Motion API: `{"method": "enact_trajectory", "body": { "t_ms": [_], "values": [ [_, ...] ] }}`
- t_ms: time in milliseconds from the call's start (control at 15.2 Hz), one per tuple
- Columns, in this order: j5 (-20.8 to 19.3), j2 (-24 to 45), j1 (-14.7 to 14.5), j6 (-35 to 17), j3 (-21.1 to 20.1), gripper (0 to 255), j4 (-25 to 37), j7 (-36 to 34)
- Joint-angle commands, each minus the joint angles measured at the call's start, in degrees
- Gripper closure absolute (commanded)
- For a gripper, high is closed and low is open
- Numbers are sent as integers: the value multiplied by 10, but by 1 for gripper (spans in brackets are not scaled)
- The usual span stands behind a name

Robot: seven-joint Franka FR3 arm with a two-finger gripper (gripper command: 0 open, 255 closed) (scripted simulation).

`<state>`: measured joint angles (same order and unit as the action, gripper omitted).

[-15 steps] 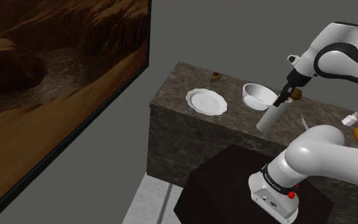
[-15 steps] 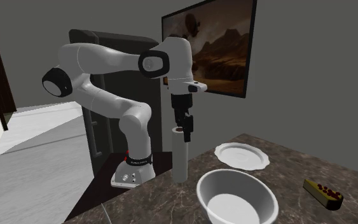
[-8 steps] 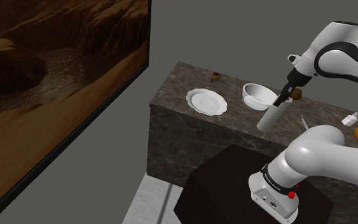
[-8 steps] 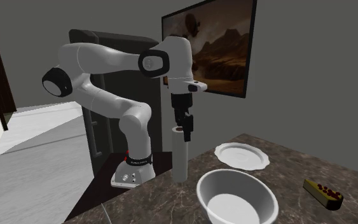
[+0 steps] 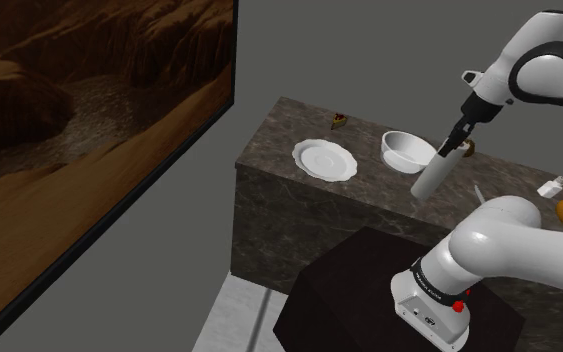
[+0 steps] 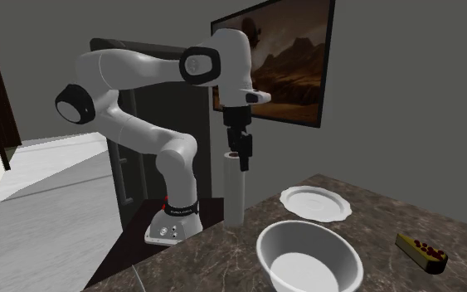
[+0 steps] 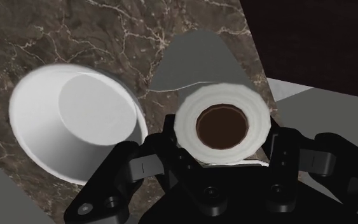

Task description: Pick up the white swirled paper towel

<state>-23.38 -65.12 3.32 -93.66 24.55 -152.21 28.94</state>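
Paper towel roll (image 6: 235, 195) hangs upright at the dark stone counter's (image 6: 372, 220) edge. The black gripper (image 6: 240, 159) pinches its top tight. A white bowl (image 6: 308, 229) sits just beside it, a plate (image 6: 313, 203) farther off.

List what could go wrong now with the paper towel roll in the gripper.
1. The gripper clasps the tall paper towel roll only at its top end. The long body hanging below could swing or slip out in a fast move.
2. The white bowl stands close beside the roll on the counter. A low sideways move might knock it.
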Motion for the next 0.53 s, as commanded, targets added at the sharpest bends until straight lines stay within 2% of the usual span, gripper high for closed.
{"method": "enact_trajectory", "body": {
  "t_ms": [0, 462],
  "values": [
    [4, 6, -3, 11, -4, 255, 17, 2],
    [18, 18, -10, 42, -17, 255, 61, 4]
  ]
}}
